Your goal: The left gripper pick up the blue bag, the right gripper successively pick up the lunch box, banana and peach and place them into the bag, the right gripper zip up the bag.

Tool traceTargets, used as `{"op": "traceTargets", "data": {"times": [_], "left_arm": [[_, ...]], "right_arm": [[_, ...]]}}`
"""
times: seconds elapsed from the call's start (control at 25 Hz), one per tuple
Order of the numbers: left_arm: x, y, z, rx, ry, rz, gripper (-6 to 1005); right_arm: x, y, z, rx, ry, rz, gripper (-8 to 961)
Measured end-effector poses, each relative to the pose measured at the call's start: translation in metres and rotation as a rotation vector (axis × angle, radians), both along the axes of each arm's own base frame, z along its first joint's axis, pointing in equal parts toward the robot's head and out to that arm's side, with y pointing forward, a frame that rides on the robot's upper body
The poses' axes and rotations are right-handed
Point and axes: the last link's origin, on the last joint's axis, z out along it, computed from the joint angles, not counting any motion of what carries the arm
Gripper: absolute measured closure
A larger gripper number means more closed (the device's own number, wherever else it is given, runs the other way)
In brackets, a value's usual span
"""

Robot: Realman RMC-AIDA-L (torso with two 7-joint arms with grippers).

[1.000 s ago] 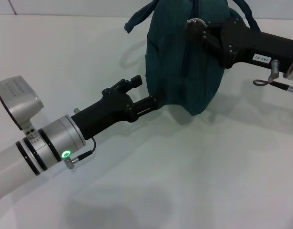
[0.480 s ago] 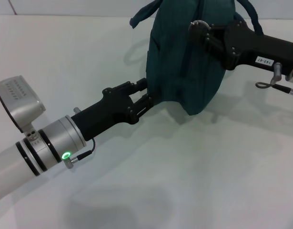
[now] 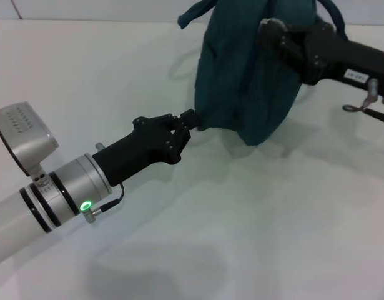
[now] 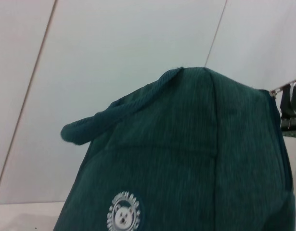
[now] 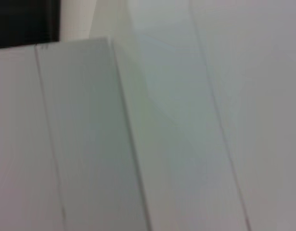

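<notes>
- The blue bag (image 3: 248, 81) hangs bulging above the white table (image 3: 254, 225), its zipper seam running down the side that faces the head camera.
- From the left wrist view, the bag's round white bear logo (image 4: 123, 215) sits low on the fabric and 1 loop handle (image 4: 97, 122) droops off its side.
- The left gripper (image 3: 190, 120) is pinched narrow on the bag's lower corner, fingers still closing at the edge of the teal cloth.
- The right gripper (image 3: 274, 32) lies against the bag's upper part, by the top of the zipper; its fingers are closed.
</notes>
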Motion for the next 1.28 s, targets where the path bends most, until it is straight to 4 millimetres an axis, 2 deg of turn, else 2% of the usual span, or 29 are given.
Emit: {"op": "traceTargets", "data": {"times": [0.2, 0.44, 0.72, 0.92, 1.28], "left_arm": [[-0.003, -0.002, 0.0, 0.003, 0.0, 0.012, 941], [-0.003, -0.002, 0.001, 0.008, 0.0, 0.008, 962], [-0.006, -0.002, 0.004, 0.013, 0.001, 0.014, 958], [-0.013, -0.004, 0.008, 0.024, 0.006, 0.03, 955], [-0.012, -0.003, 0.006, 0.01, 0.019, 0.02, 950]], "right_arm": [[0.009, 0.0, 0.01, 0.018, 0.047, -0.055, 917], [0.015, 0.002, 0.005, -0.058, -0.002, -0.111, 916], [0.019, 0.01, -0.004, -0.217, -0.157, -0.221, 914], [0.019, 0.012, 0.005, -0.271, -0.248, -0.252, 914], [0.017, 0.013, 0.016, -0.431, -0.452, -0.357, 912]]}}
